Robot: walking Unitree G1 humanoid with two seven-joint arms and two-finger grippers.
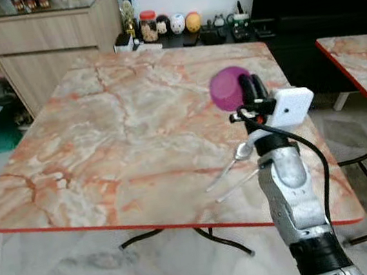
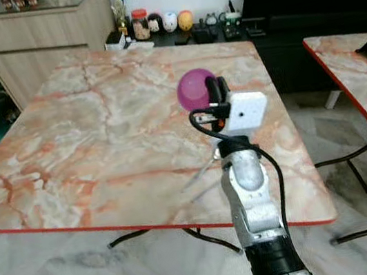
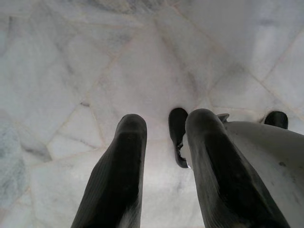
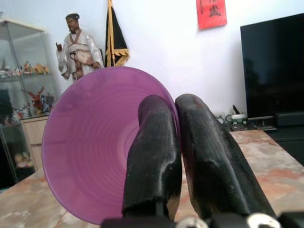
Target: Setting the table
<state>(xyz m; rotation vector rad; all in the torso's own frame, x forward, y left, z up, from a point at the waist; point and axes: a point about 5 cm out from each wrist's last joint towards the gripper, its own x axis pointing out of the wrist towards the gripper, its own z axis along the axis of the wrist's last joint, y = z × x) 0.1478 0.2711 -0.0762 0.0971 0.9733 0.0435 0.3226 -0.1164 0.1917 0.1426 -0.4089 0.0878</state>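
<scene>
- Holding a purple bowl [image 1: 229, 88] up above the counter [image 1: 99, 137], the right end effector [image 1: 254, 91] has its two black fingers [image 4: 156, 152] pinched together on the bowl's rim, one finger inside and one outside.
- From the right wrist view, the bowl [image 4: 102, 142] is tipped on its side with its open mouth facing the camera: translucent violet plastic, round, with faint concentric rings down the inner wall to a small flat base.
- From the head views, the bowl hangs over the counter's 3 o'clock part, near the right edge, clear of the surface.
- Below the right wrist, toward 5 o'clock on the counter, lie a metal spoon [image 1: 233, 161] and a second slim piece of cutlery [image 1: 237, 186]; I cannot tell what kind the second one is.
- The counter is square, orange-veined marble pattern with a red edge.
- The left end effector [image 3: 164, 175] hangs over the pale marble floor [image 3: 95, 71], its fingers apart with nothing between them.
- At 12 o'clock beyond the counter, a low shelf carries a row of small round figures [image 1: 178, 23] and a jar [image 1: 148, 26].
- A second counter [image 1: 362, 74] of the same pattern stands at 3 o'clock.
</scene>
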